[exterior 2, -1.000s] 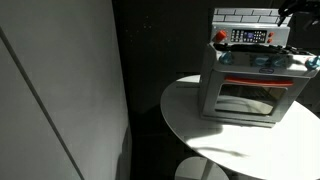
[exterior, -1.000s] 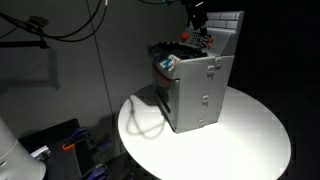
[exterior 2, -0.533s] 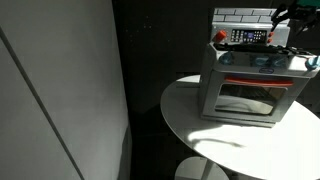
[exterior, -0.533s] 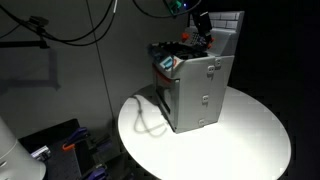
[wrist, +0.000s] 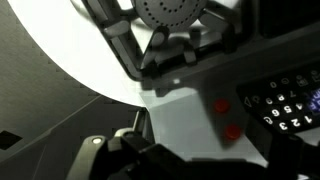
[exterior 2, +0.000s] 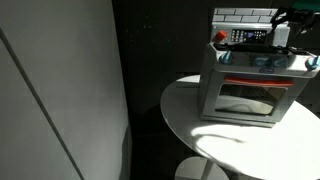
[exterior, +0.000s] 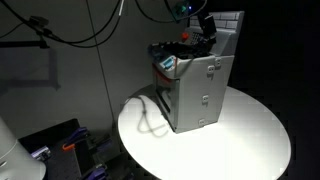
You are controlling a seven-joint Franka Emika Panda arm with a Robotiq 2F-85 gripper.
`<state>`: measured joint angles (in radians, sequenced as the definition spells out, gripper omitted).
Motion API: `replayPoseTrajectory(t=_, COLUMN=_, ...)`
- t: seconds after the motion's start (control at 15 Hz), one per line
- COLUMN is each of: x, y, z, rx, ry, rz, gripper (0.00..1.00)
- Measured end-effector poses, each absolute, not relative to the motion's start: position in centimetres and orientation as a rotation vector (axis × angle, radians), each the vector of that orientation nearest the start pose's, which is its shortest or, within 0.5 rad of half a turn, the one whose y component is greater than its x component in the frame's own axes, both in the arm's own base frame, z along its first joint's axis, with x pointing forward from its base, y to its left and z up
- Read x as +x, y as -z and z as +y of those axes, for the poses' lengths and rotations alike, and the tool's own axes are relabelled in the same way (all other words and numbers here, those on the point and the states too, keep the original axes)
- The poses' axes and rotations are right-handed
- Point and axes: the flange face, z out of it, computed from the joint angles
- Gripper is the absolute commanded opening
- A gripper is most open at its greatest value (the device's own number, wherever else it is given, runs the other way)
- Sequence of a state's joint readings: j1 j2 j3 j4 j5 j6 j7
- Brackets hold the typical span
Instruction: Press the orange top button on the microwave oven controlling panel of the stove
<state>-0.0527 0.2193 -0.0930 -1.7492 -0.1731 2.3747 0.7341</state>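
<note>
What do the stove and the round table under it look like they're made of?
Stove: probably moulded plastic, matte grey, judging by its even colour and small toy-like latches. Its door window looks glossy, likely clear plastic. Table: smooth white top with a soft sheen where light falls on it, perhaps laminate or painted board. The pictures leave that open.

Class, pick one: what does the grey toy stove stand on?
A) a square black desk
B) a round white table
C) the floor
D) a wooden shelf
B: in both exterior views the stove sits on a round white table.
</note>
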Motion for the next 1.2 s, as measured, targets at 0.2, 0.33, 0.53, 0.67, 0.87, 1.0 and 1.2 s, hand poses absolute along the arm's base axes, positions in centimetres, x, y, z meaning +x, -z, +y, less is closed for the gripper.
replayPoseTrajectory(t=0.2, x=65.38, y=-48.67, z=-9.47, rx=-2.867, ry=0.687, rz=1.191, gripper=1.0)
replayPoseTrajectory(t=0.33, x=65.51, y=-48.62, z=-9.55, rx=-2.863, ry=0.688, rz=1.199, gripper=1.0)
replayPoseTrajectory(t=0.53, x=65.7, y=-48.55, z=-9.72, rx=-2.857, ry=0.69, rz=1.212, gripper=1.0)
replayPoseTrajectory(t=0.67, x=65.74, y=-48.51, z=-9.79, rx=-2.855, ry=0.69, rz=1.218, gripper=1.0)
replayPoseTrajectory(t=0.87, x=65.79, y=-48.48, z=-9.8, rx=-2.854, ry=0.69, rz=1.22, gripper=1.0)
replayPoseTrajectory(t=1.0, x=65.8, y=-48.46, z=-9.78, rx=-2.854, ry=0.689, rz=1.22, gripper=1.0)
replayPoseTrajectory(t=1.2, x=65.81, y=-48.45, z=-9.77, rx=-2.854, ry=0.69, rz=1.221, gripper=1.0)
